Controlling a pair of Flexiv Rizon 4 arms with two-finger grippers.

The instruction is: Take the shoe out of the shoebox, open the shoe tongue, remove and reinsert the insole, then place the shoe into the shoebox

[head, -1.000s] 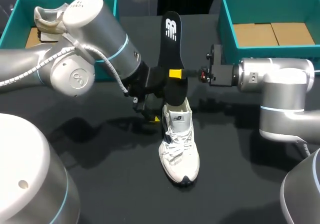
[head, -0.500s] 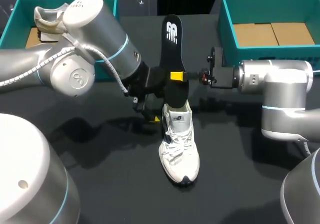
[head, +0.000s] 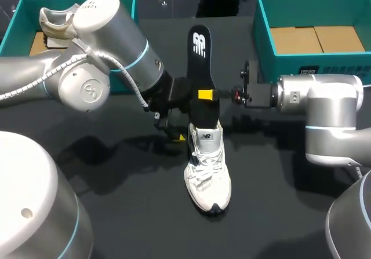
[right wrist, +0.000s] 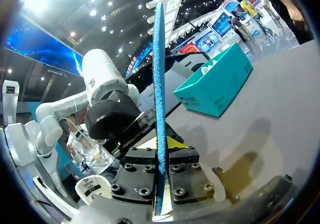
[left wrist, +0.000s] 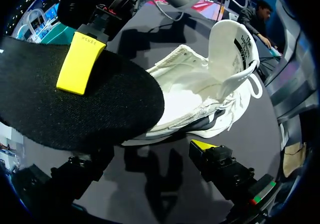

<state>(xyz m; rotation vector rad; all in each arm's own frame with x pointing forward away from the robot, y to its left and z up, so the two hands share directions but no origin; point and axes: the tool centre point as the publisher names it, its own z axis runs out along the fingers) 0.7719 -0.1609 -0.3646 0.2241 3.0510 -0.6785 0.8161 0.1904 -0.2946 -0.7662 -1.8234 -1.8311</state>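
A white shoe (head: 207,166) stands on the dark table, toe toward me. In the left wrist view, the shoe (left wrist: 200,93) lies open with its tongue pulled up. A black insole (head: 200,56) stands upright over the heel opening, its lower end at the shoe's collar. My right gripper (head: 206,94) is shut on the insole from the right. In the right wrist view, that gripper (right wrist: 160,170) pinches the insole's thin blue edge (right wrist: 159,83). My left gripper (head: 177,130) stands open beside the heel on the left. The left wrist view shows the left gripper (left wrist: 145,159) open, just short of the shoe, under the insole (left wrist: 75,108).
A teal shoebox (head: 23,15) at the back left holds another white shoe (head: 58,18). A second teal shoebox (head: 264,15) at the back right holds only cardboard. My left arm's bulky links fill the table's left side.
My right gripper has lowered the insole a little toward the shoe's opening. The left arm and the shoe have not moved.
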